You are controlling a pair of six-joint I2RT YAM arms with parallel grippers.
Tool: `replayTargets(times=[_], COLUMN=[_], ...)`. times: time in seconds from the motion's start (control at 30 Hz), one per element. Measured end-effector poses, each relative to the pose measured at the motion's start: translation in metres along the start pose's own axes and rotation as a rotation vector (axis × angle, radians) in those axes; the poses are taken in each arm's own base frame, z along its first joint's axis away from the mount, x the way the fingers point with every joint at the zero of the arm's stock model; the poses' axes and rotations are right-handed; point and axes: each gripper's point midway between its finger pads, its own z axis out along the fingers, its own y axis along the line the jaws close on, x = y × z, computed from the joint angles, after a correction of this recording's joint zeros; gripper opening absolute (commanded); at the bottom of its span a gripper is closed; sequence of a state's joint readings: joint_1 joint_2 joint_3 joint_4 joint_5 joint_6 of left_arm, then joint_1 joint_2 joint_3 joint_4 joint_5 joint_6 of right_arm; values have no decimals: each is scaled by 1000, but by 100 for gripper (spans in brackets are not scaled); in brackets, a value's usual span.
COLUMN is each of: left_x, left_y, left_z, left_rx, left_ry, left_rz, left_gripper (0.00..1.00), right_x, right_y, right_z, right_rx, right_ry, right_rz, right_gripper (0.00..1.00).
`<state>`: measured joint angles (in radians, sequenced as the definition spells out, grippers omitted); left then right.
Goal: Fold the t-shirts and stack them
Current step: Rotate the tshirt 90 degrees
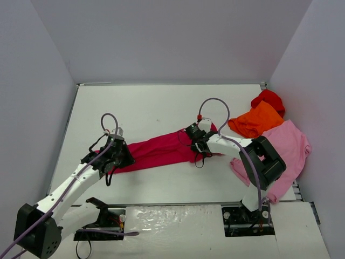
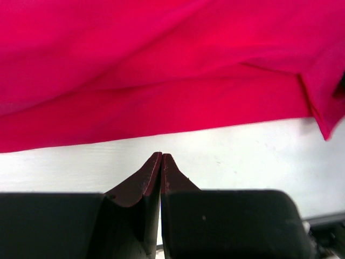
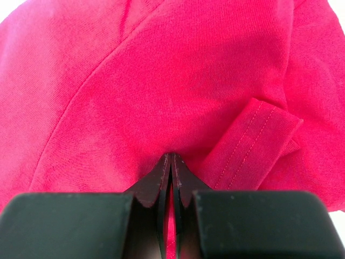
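Note:
The crimson-magenta t-shirt (image 1: 156, 151) lies as a long rumpled band across the middle of the white table (image 1: 161, 108). My left gripper (image 1: 121, 157) sits at its left end. In the left wrist view it (image 2: 161, 155) is shut with nothing between the fingers, over bare table just short of the shirt's edge (image 2: 161, 70). My right gripper (image 1: 198, 144) is at the shirt's right end. It (image 3: 171, 155) is shut, its tips against the cloth (image 3: 161, 81) beside a folded hem, and no cloth shows pinched between them.
At the right side of the table a light pink t-shirt (image 1: 285, 148) lies spread under the right arm. An orange one (image 1: 256, 120) and a red one (image 1: 268, 99) are bunched behind it. Grey walls close in on three sides.

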<state>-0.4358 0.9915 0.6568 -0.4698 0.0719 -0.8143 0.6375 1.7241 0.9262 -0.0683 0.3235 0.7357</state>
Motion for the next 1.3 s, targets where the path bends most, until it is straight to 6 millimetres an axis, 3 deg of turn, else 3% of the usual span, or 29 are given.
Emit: replayTargets(times=[0.1,0.23,0.33,0.4,0.5,0.6,0.67,0.87,1.03,1.3], left_x=[-26,-86,-110,-105,-74,-41,-31,-30,-7,17], left_y=[1,-24,-34,-25,-2,19,24,16,30,45], left_z=[-17,-36,-17,11,52,71,73,77,76,61], left_rx=[-71,-121,-170,-227,-304,-346,-347,-301,-318,-305], left_ry=[-69,-177,-192,-141,-11,101,129,99,133,128], left_rz=[42,105,146,174,202,212,212,195,188,153], left_gripper=[0,0,0,0,0,0,0,0,0,0], right_x=[-5,-13,-18,-19,-20,-21,-22,-29,-46,-89], right_y=[-1,-6,-10,-11,-12,-13,-14,-19,-15,18], right_z=[3,8,11,12,13,13,14,18,30,60], right_rx=[-4,-7,-4,-3,-3,-4,-5,7,24,16], right_ry=[-6,-13,-18,-19,-21,-23,-23,-19,-16,-44], right_rz=[14,36,47,52,53,57,61,71,66,41], right_gripper=[0,0,0,0,0,0,0,0,0,0])
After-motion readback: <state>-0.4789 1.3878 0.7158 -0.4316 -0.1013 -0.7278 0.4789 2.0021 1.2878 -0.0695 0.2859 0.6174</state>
